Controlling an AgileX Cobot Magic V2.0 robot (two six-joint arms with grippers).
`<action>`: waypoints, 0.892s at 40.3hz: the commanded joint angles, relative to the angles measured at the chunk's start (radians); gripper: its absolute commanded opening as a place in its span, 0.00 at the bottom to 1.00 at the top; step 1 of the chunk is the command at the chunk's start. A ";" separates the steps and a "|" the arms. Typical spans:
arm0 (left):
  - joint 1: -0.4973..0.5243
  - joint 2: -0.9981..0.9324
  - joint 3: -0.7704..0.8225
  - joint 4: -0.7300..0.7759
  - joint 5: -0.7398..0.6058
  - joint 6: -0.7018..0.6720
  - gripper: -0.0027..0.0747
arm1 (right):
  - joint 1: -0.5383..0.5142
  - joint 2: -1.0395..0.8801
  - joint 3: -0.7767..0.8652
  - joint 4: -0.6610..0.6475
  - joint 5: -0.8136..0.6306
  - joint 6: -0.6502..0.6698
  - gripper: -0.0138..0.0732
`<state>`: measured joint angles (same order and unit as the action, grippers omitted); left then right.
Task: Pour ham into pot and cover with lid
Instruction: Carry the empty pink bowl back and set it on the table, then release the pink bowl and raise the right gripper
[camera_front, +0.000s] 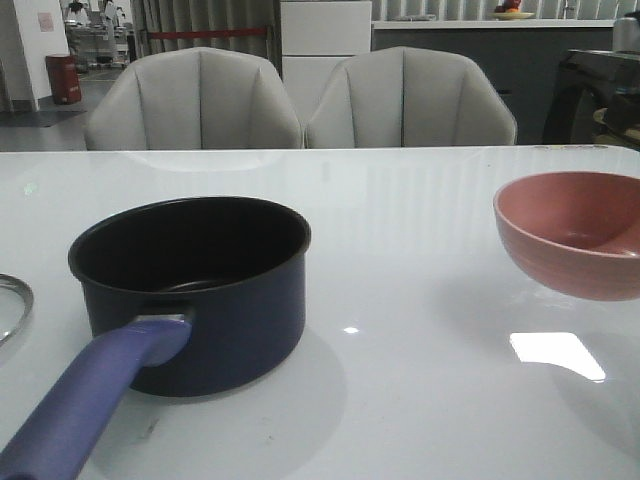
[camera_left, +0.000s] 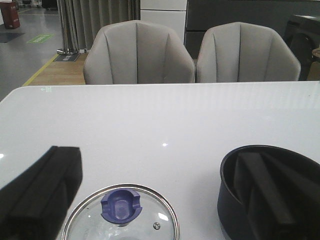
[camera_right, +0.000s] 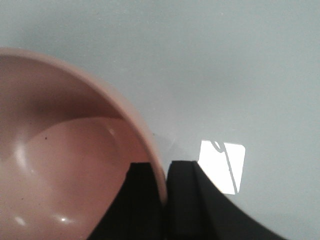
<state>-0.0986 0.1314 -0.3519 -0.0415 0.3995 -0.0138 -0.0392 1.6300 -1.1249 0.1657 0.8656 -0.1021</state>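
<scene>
The dark navy pot (camera_front: 200, 300) stands left of centre on the table, its purple-blue handle (camera_front: 90, 400) pointing toward the front edge. Its black inside shows no ham; the ham is out of view. The glass lid (camera_left: 150, 225) with its blue knob (camera_left: 121, 205) lies flat to the left of the pot (camera_left: 231, 205). My left gripper (camera_left: 155, 160) hovers open high above the table, pointing almost level. My right gripper (camera_right: 165, 167) is shut on the rim of the pink bowl (camera_right: 65, 170), which looks empty and hangs tilted at the right (camera_front: 575, 235).
The white glossy table (camera_front: 400, 250) stretches between pot and bowl. Two grey chairs (camera_front: 300, 100) stand behind its far edge. A bright light reflection (camera_front: 557, 355) lies under the bowl.
</scene>
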 joint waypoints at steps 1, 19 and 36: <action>-0.008 0.011 -0.030 -0.006 -0.072 -0.005 0.86 | -0.006 -0.012 -0.035 -0.001 -0.041 -0.011 0.34; -0.008 0.011 -0.030 -0.006 -0.072 -0.005 0.86 | -0.005 0.049 -0.035 -0.001 -0.103 -0.014 0.58; -0.008 0.011 -0.030 -0.006 -0.076 -0.005 0.86 | 0.070 -0.155 -0.041 -0.001 -0.152 -0.074 0.58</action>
<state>-0.0986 0.1314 -0.3519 -0.0415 0.3995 -0.0138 0.0065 1.5712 -1.1367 0.1626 0.7651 -0.1614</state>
